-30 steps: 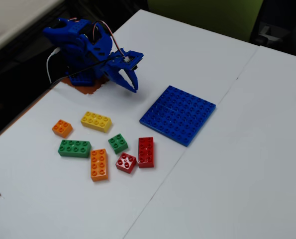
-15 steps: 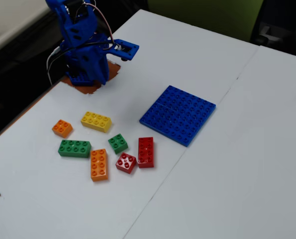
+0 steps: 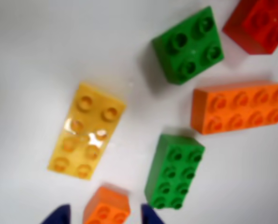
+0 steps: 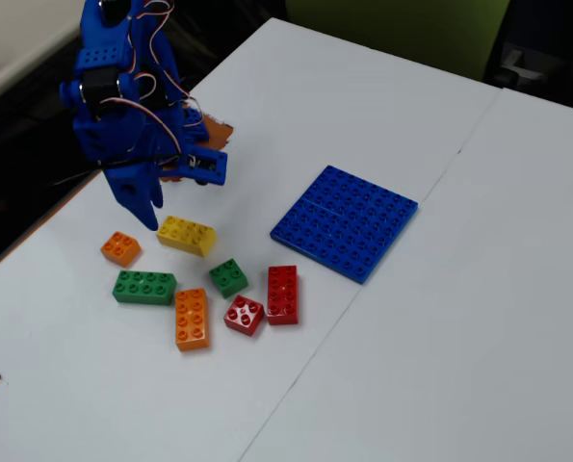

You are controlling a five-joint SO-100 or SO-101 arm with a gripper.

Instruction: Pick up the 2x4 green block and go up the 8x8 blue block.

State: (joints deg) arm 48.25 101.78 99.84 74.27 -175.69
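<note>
The 2x4 green block (image 4: 144, 287) lies flat on the white table, left of the orange 2x4 brick; in the wrist view it (image 3: 174, 171) sits just right of my right fingertip. The 8x8 blue block (image 4: 345, 221) lies flat to the right, with nothing on it, and is out of the wrist view. My blue gripper (image 4: 146, 210) hangs pointing down above the bricks, between the small orange brick and the yellow one. In the wrist view the gripper (image 3: 104, 218) is open, its two dark tips framing the small orange brick (image 3: 106, 207) below, holding nothing.
Around the green block lie a yellow 2x4 brick (image 4: 186, 235), a small green 2x2 brick (image 4: 228, 277), an orange 2x4 brick (image 4: 192, 319), a red 2x2 brick (image 4: 244, 315) and a red 2x4 brick (image 4: 282, 294). The table's left edge is close.
The arm has swung from the back of the table forward and left, and the gripper now points down over the cluster of bricks. The bricks and plate have not moved.
</note>
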